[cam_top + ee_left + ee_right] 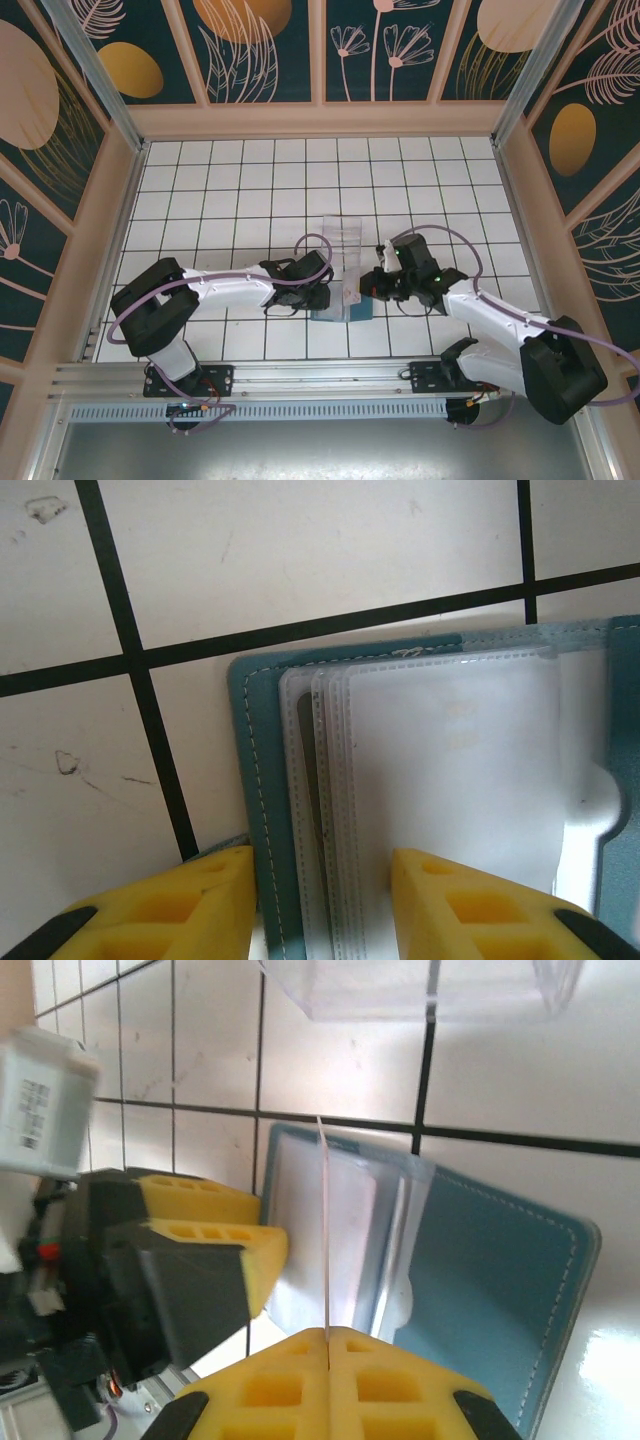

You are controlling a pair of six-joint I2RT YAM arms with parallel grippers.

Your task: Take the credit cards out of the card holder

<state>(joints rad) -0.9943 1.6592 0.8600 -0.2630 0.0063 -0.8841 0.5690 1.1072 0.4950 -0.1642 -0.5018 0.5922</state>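
The teal card holder (345,310) lies open and flat on the white tiles between the two arms, its clear plastic sleeves (450,760) facing up. My left gripper (322,865) is open. Its yellow fingers straddle the holder's stitched teal edge (255,740), one outside it and one on the sleeves. A thin dark strip (310,780) shows between the sleeves. My right gripper (328,1332) is shut on a thin pale credit card (325,1220), seen edge-on and standing up over the holder's inner side (500,1270). The left gripper's fingers (210,1230) rest at the holder's left edge.
A clear plastic tray (340,238) stands just beyond the holder, its near wall (430,985) visible in the right wrist view. White tiled floor (230,180) with black grout stretches all round, bounded by dark patterned walls with beige frames. The two grippers (322,292) (372,288) are close together.
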